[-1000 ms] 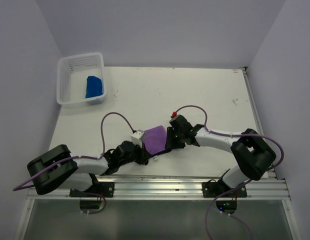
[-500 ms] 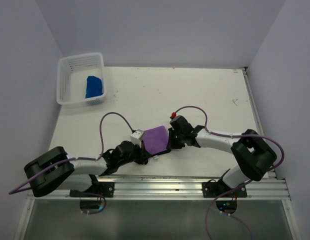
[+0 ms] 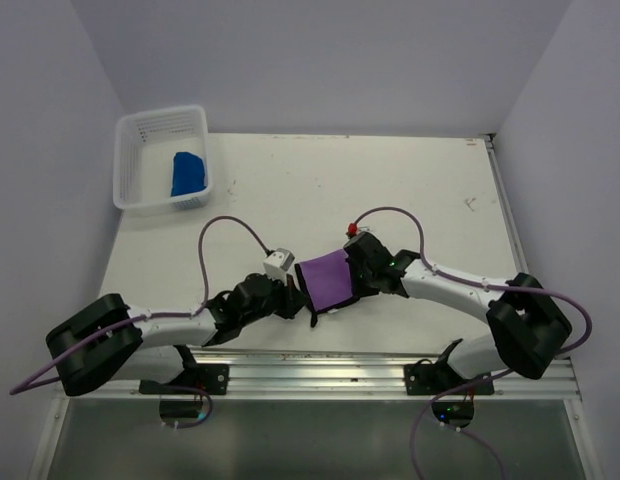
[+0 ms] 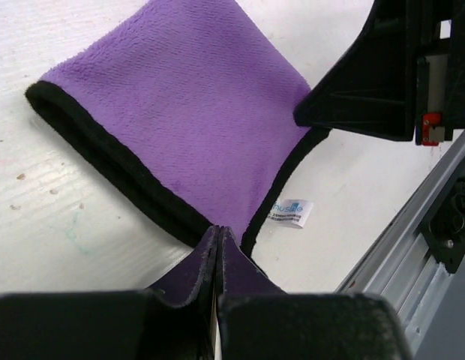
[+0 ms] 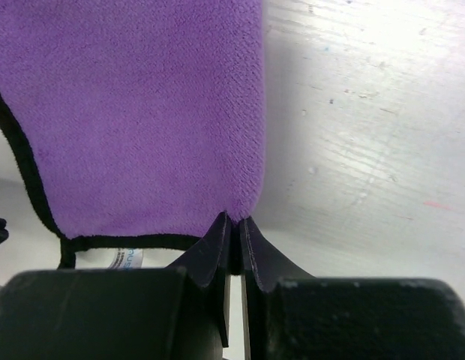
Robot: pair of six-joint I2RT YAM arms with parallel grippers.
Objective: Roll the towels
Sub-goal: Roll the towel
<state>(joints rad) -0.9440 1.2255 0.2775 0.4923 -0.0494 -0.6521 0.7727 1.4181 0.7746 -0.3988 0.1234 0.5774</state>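
At the far left corner of the table stands a white basket, and the blue towel lies bunched inside it, towards its right wall. Nearer the front, the left gripper reaches in low from the left. Its fingers are pressed tight together, empty, just off the black-edged near corner of the purple towel. That towel lies spread on the table close to the front rail, well apart from the basket, with one gripper at each side of it. From the left wrist its black trim runs along two edges, and a small white label sticks out beside the free near corner. The right gripper comes in from the right. Its fingers are closed on the towel's right-hand edge, the purple cloth nipped between the tips.
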